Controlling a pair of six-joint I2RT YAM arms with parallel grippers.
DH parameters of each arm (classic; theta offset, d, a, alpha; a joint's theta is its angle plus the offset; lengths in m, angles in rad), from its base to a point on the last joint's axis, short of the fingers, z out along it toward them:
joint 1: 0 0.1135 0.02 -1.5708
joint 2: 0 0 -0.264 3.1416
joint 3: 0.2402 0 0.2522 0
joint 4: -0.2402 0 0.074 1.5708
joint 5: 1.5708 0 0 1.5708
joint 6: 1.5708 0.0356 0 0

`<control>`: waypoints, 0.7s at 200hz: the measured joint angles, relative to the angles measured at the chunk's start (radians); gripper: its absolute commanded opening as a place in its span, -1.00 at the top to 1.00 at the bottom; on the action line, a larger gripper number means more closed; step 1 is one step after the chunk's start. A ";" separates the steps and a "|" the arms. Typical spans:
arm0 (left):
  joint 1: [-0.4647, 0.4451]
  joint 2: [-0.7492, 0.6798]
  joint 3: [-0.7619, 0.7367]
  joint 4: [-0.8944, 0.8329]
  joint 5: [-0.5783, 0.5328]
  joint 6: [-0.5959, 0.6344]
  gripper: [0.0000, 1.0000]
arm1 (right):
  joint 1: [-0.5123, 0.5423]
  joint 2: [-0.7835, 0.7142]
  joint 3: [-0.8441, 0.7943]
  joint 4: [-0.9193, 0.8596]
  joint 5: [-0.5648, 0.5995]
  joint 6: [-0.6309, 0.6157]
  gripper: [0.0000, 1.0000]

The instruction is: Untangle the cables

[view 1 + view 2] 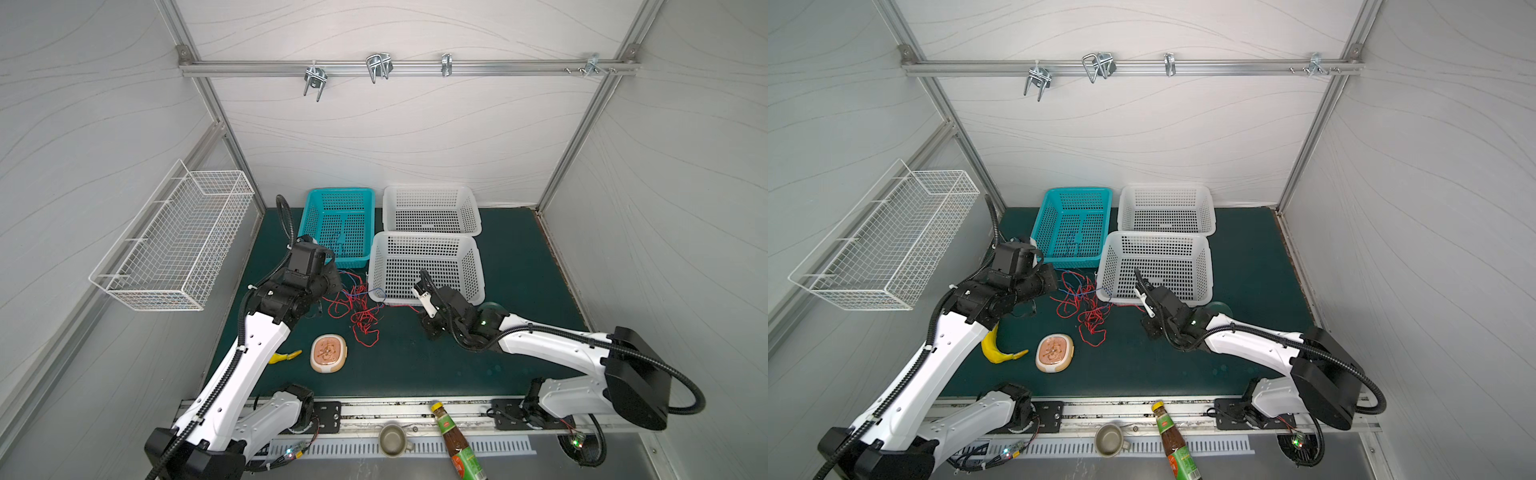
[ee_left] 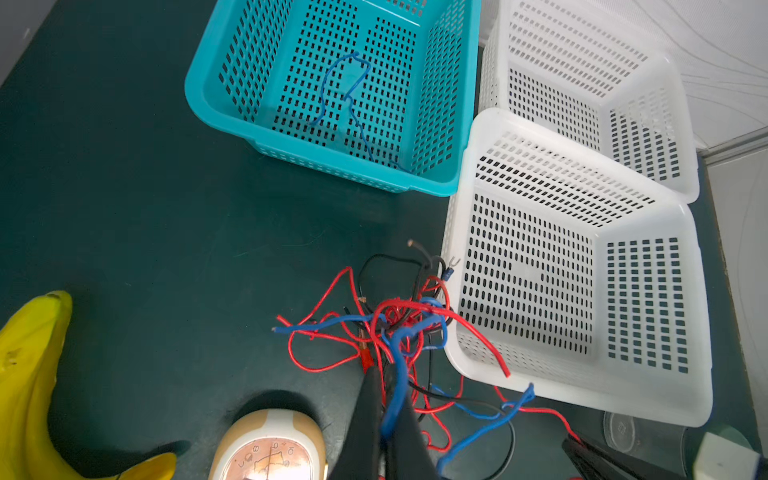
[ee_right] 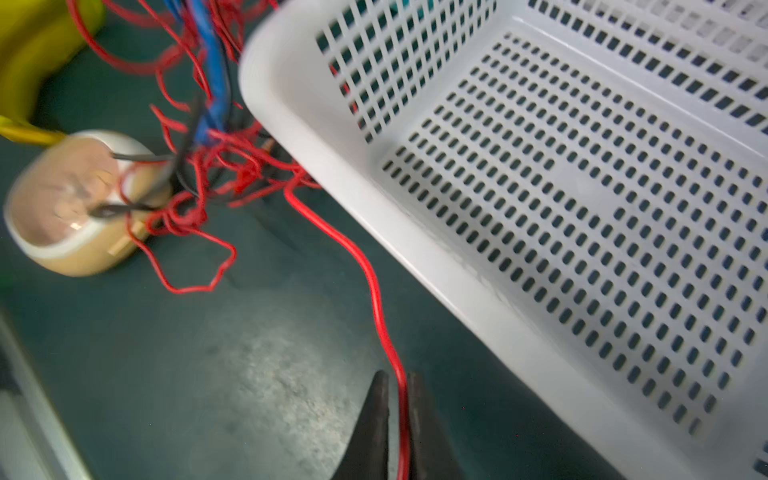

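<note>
The cables point(image 1: 357, 305) point(image 1: 1086, 305) are a tangle of thin red, blue and black wires on the green mat, just left of the near white basket point(image 1: 424, 236). In the left wrist view the tangle point(image 2: 399, 328) lies ahead of my left gripper point(image 2: 387, 386), which is shut on a blue cable. One red end hangs over the white basket's rim point(image 2: 469, 365). A single blue cable point(image 2: 347, 95) lies in the teal basket point(image 2: 324, 166). My right gripper point(image 3: 397, 376) sits low beside the white basket point(image 3: 332, 183). Its jaws stand slightly apart with a red cable point(image 3: 376, 291) running between them.
A small clock point(image 1: 328, 353) and a banana point(image 1: 994, 351) lie in front of the tangle. A second white basket point(image 1: 430, 189) stands at the back. A sauce bottle point(image 1: 453, 440) and a metal cup point(image 1: 392, 440) rest on the front rail. A wire rack point(image 1: 174, 245) hangs on the left wall.
</note>
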 measured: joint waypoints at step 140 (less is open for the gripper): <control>0.000 0.047 -0.060 0.037 0.057 -0.031 1.00 | 0.056 0.234 0.295 0.193 -0.231 -0.190 -0.26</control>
